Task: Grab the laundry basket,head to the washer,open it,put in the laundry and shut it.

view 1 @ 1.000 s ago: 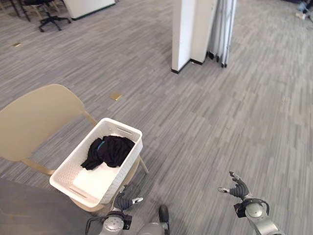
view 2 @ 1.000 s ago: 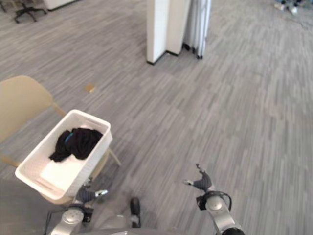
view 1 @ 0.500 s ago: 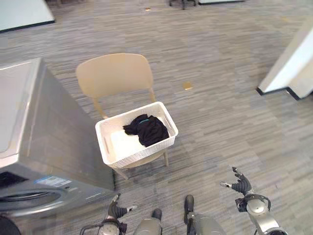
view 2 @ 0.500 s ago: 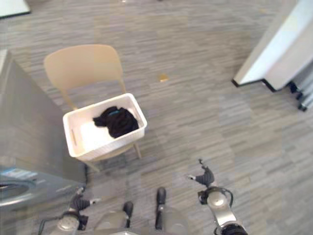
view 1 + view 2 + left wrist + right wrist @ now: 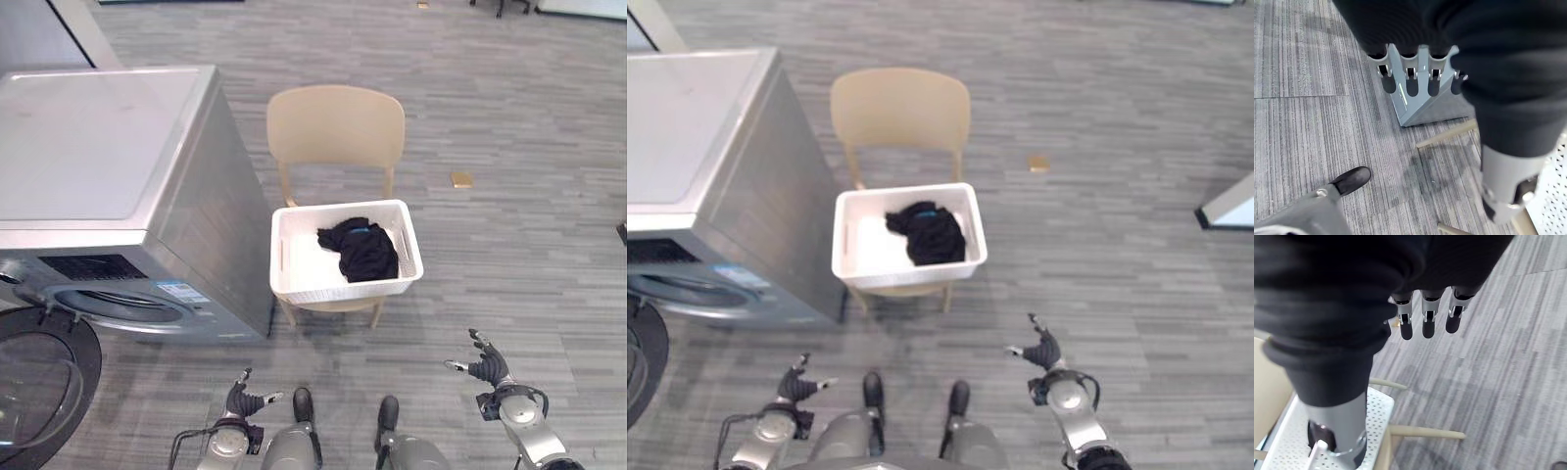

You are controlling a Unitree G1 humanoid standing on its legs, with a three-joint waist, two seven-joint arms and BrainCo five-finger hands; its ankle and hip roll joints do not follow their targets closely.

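A white perforated laundry basket [image 5: 294, 279] rests on the seat of a tan chair [image 5: 336, 127]. Dark clothing [image 5: 361, 249] lies inside it toward the right end. A silver washer [image 5: 108, 186] stands left of the chair, its round door [image 5: 39, 377] swung open at the lower left. My left hand [image 5: 238, 399] hangs low in front of the washer's corner, fingers straight, holding nothing. My right hand [image 5: 483, 364] hangs low to the right of the chair, fingers relaxed and empty. Both hands are well short of the basket.
Grey striped carpet [image 5: 519, 235] spreads to the right of the chair, with a small brass floor plate [image 5: 461, 179] set in it. A white pillar base [image 5: 1229, 208] stands at the far right. The basket's corner [image 5: 1288, 450] shows in the right wrist view.
The camera has swung left: washer, chair and basket now sit further right in view, and the washer's open door has come into sight. Both hands stay low and empty.
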